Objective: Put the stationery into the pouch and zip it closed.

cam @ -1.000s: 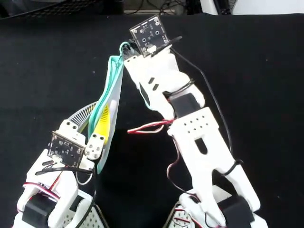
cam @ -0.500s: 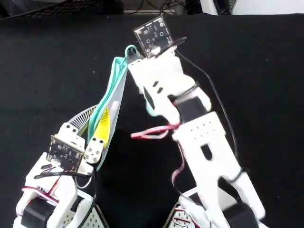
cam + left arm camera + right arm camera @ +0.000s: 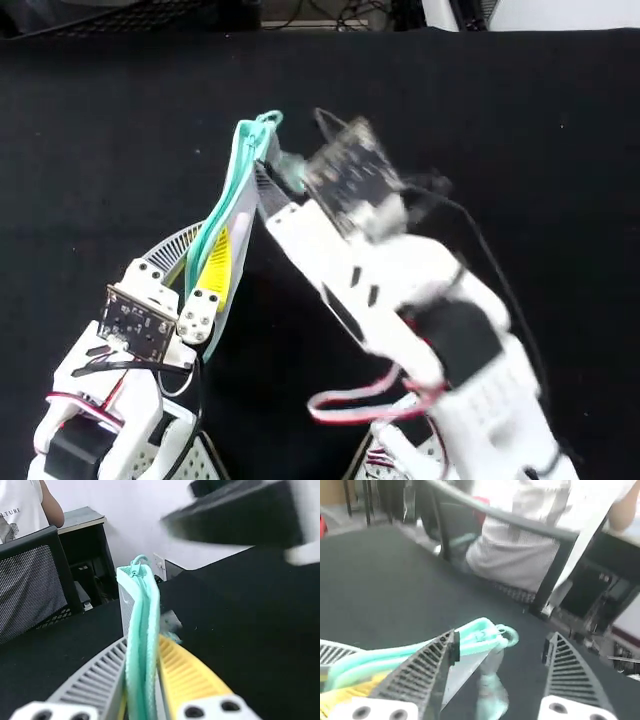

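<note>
Left end effector [image 3: 144,650], ribbed plastic, pinches slim mint-zippered pouch [image 3: 141,595].

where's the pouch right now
In the high view the pouch runs edge-up left of centre, its near end clamped in the left gripper, its far zipper end at the open right gripper.

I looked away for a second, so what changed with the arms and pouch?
The right gripper drew back from the far zip end of the pouch toward its base and stands open, apparently having let go. The left gripper stayed shut on the near end, holding the pouch up.
</note>
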Action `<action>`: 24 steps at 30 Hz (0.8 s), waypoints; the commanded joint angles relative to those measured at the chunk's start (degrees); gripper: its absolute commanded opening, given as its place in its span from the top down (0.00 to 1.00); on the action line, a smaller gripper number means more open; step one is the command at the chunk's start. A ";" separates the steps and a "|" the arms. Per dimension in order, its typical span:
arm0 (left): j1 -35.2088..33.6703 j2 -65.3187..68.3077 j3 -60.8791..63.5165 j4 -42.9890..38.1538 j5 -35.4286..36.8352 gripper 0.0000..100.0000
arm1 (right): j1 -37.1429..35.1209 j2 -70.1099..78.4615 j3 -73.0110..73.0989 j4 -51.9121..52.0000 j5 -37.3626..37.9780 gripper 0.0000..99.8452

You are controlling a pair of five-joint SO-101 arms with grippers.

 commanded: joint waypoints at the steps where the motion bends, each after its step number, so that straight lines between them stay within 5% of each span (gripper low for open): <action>1: -3.21 0.44 -0.84 0.00 -0.53 0.97 | 7.56 -5.32 -0.84 4.84 -0.18 0.83; 4: -12.62 0.44 -2.95 -0.18 -0.53 0.97 | 16.26 -8.40 4.00 8.70 0.00 0.99; 9: -28.97 0.44 -8.92 -0.53 -0.62 0.97 | 24.44 -14.90 20.44 7.38 0.18 0.99; 12: -32.31 0.44 -9.89 -1.05 -0.62 0.97 | 27.96 -19.91 32.40 4.40 0.18 0.99; 16: -29.67 0.70 -8.84 -2.90 -2.20 0.97 | 31.38 -28.18 48.04 -2.37 -0.26 0.99; 24: -9.01 19.96 10.33 -20.48 -4.22 0.97 | 36.22 -47.52 72.13 -16.18 0.00 0.98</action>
